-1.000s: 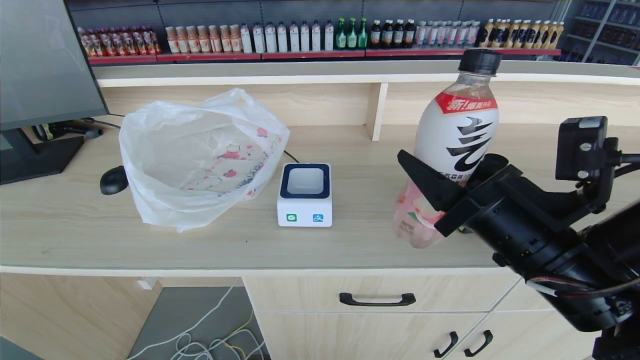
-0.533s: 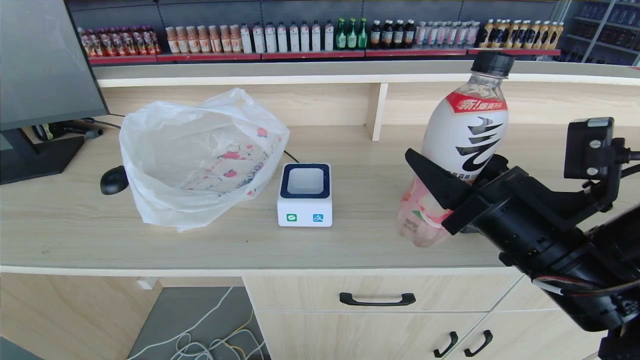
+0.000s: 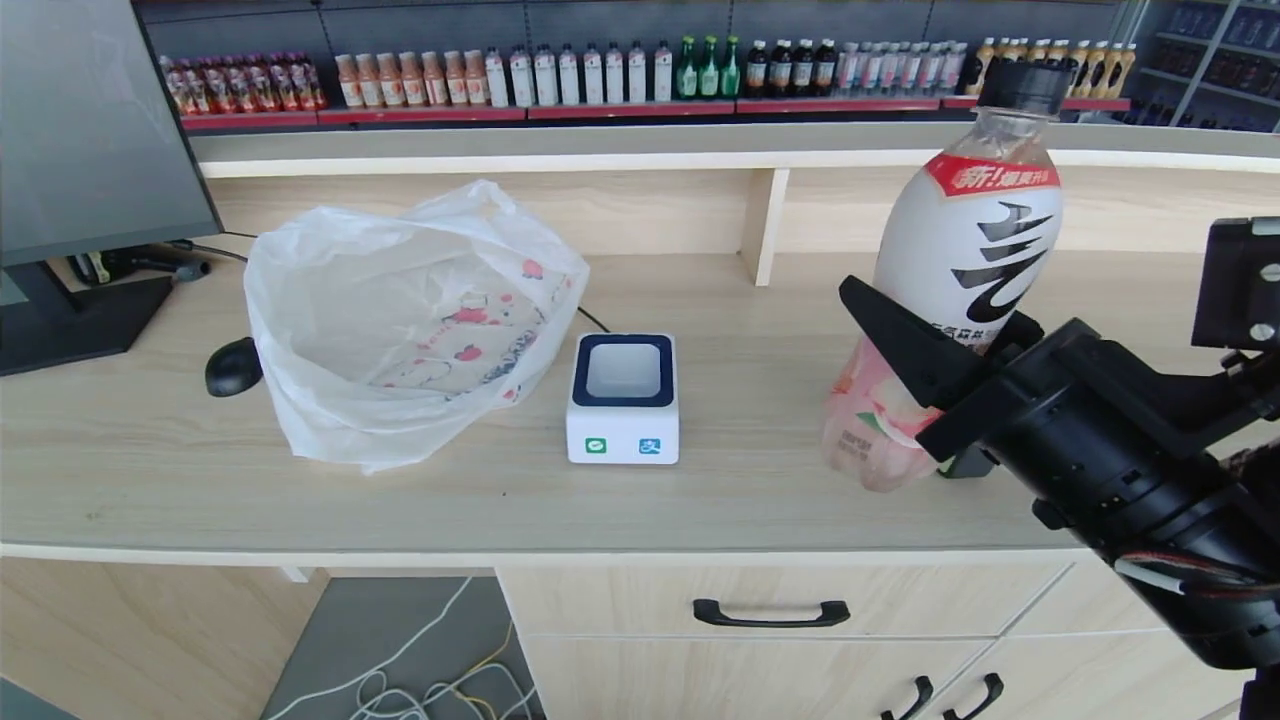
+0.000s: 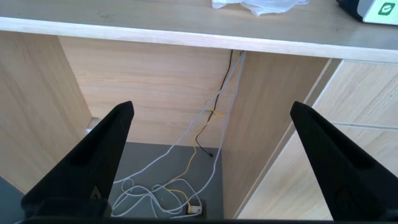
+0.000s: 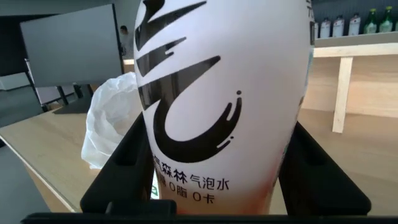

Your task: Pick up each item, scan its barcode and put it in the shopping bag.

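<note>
A tall white and pink drink bottle (image 3: 985, 230) with a black cap stands nearly upright, tilted a little, over the right part of the wooden counter (image 3: 740, 500). My right gripper (image 3: 930, 330) is shut on the bottle's lower half; close up, the bottle's label (image 5: 224, 93) sits between the black fingers (image 5: 121, 171). A white barcode scanner (image 3: 623, 398) with a dark blue top sits mid-counter, left of the bottle. The white plastic shopping bag (image 3: 400, 310) stands open left of the scanner. My left gripper (image 4: 211, 112) is open below counter height, in front of the cabinet.
A monitor (image 3: 90, 120) and a black mouse (image 3: 233, 366) occupy the counter's far left. An upright wooden divider (image 3: 765, 225) rises at the back. Drawers with black handles (image 3: 770, 612) lie under the counter. Loose cables (image 4: 180, 180) run down to the floor.
The right gripper has carried the bottle a little up and to the right. The head camera has shifted slightly too. Bag and scanner stay put.
</note>
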